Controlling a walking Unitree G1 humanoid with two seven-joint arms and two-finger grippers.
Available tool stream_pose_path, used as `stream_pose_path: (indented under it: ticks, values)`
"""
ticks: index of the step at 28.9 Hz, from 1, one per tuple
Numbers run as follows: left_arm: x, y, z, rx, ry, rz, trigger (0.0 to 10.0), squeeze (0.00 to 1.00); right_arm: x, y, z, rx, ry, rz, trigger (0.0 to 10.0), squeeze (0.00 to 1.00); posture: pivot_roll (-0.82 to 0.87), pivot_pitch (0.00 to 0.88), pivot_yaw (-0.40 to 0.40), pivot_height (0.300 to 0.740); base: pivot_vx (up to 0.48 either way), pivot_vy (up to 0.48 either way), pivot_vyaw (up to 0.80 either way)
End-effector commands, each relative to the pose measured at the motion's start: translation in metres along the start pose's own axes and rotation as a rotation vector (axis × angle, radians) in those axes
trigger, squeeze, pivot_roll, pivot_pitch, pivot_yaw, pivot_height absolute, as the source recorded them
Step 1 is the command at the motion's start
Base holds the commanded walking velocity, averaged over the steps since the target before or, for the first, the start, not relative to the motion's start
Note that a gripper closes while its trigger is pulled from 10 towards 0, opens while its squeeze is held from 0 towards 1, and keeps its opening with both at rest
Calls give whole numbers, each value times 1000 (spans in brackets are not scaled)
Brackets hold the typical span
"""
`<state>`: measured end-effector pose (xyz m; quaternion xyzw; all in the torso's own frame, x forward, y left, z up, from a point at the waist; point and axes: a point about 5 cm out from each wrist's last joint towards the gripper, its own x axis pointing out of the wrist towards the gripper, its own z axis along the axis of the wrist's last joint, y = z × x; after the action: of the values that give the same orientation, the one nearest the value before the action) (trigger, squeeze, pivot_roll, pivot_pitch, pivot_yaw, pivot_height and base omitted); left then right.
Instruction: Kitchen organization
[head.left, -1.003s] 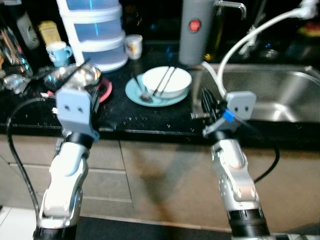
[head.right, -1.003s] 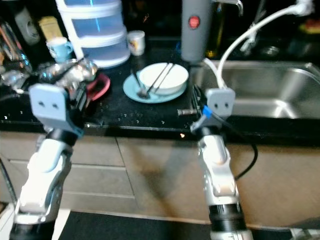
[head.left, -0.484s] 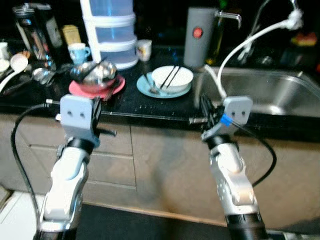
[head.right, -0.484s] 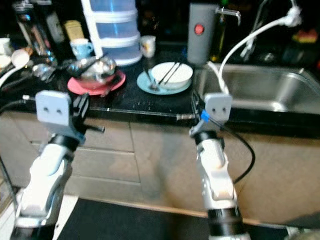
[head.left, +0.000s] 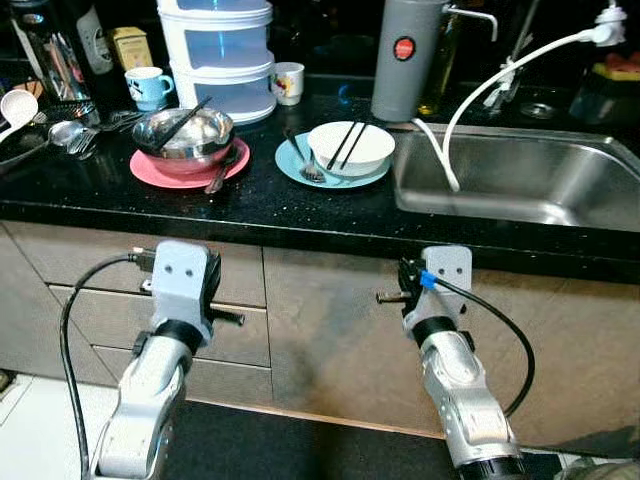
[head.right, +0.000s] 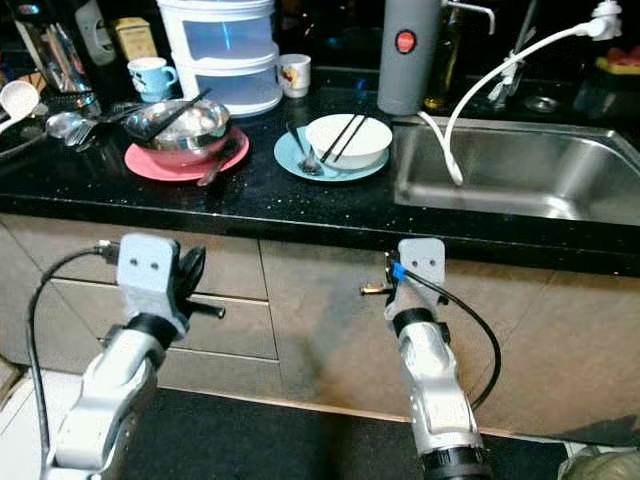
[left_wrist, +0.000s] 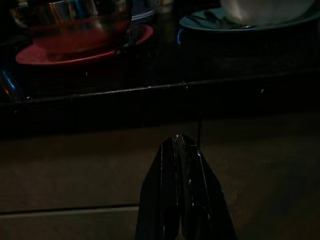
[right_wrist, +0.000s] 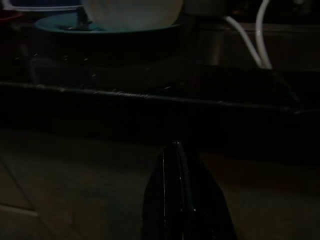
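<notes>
Below the black counter (head.left: 300, 215) edge, both arms now sit lower than a second ago; the camera has backed off. Left gripper (left_wrist: 181, 145) and right gripper (right_wrist: 175, 150) pinched together, empty. White bowl (head.left: 350, 148) with chopsticks on the counter, beside the sink (head.left: 520, 180), untouched; nothing organised yet.

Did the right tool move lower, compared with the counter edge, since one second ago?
Yes. The right tool is now below the counter edge, before the cabinet front; earlier it was at counter level.
</notes>
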<state>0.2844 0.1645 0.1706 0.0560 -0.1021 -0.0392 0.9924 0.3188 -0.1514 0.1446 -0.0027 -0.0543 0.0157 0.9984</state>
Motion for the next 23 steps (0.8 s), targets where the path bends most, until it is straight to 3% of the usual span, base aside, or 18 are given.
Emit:
stream_pose_path:
  ticks: [1,8,23]
  values:
    - [-1,0,-2,10,15,0,10000,0,-1,-1,-1,3,6,-7,10000,0,-1,65,-15,740,0,0,0]
    - [1,-2,0,19,4,-20,10000,0,2,3,4,3,-11,-5,10000,0,-1,64,-14,740,0,-326,0]
    - [0,-6,1,-13,-8,-50,10000,0,1,2,4,7,-15,-9,10000,0,-1,65,-12,740,0,0,0]
